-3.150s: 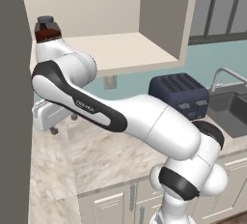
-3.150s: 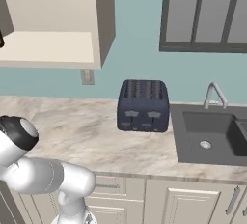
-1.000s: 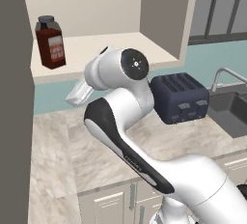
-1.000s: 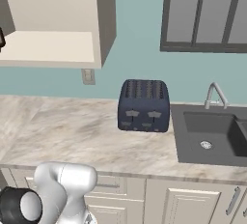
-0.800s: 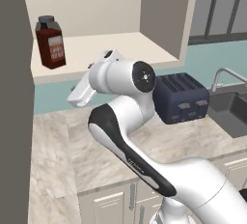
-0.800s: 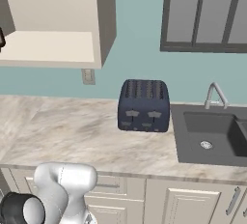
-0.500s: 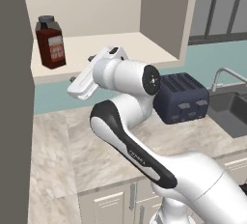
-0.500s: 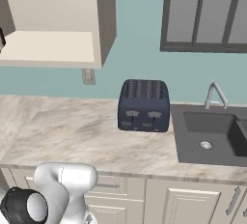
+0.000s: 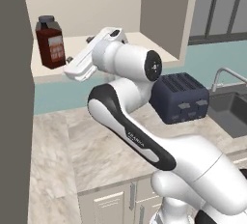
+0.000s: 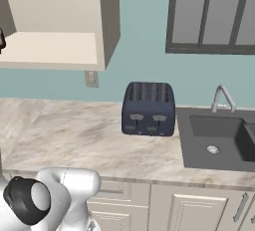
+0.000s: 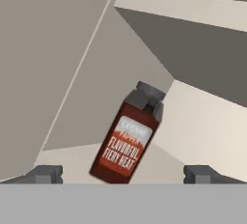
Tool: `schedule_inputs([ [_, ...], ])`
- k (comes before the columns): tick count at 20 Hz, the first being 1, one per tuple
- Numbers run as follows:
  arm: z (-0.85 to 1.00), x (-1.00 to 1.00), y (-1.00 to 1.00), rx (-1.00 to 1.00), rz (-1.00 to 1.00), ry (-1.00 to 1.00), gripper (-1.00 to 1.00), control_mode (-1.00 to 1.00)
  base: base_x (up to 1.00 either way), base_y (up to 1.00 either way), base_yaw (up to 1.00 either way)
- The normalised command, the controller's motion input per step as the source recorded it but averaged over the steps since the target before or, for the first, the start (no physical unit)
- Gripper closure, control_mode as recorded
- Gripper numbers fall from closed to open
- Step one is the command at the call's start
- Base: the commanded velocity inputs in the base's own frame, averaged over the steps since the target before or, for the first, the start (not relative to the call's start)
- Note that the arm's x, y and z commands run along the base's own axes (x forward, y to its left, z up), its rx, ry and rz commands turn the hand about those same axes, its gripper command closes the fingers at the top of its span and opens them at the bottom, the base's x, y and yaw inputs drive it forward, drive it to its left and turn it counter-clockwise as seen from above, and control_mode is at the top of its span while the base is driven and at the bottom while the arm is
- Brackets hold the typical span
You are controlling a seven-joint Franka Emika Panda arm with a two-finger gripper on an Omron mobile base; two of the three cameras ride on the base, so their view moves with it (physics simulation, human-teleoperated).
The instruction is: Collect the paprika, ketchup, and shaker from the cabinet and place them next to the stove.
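The beige wall cabinet (image 9: pixel 159 20) stands open, so its shelf is reachable from the front. On that shelf's left end the paprika (image 9: pixel 50 41) stands upright, and the gripper (image 9: pixel 77 54), jaws spread wide and empty, points at it, lined up for a grasp.

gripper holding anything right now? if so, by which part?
Nothing held. The gripper is open, fingertips apart, short of the paprika standing on the cabinet shelf.
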Motion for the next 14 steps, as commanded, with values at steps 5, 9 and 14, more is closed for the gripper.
schedule_inputs([
  [5, 0.30, 0.00, 0.09, 0.00, 0.00, 0.03, -1.00, -1.00, 0.00, 0.00, 0.00],
  [9, 0.08, 0.05, 0.00, 0.00, 0.00, 0.06, -1.00, -1.00, 0.00, 0.00, 0.00],
  [14, 0.00, 0.08, 0.00, 0.04, -0.01, 0.00, -1.00, -1.00, 0.00, 0.00, 0.00],
])
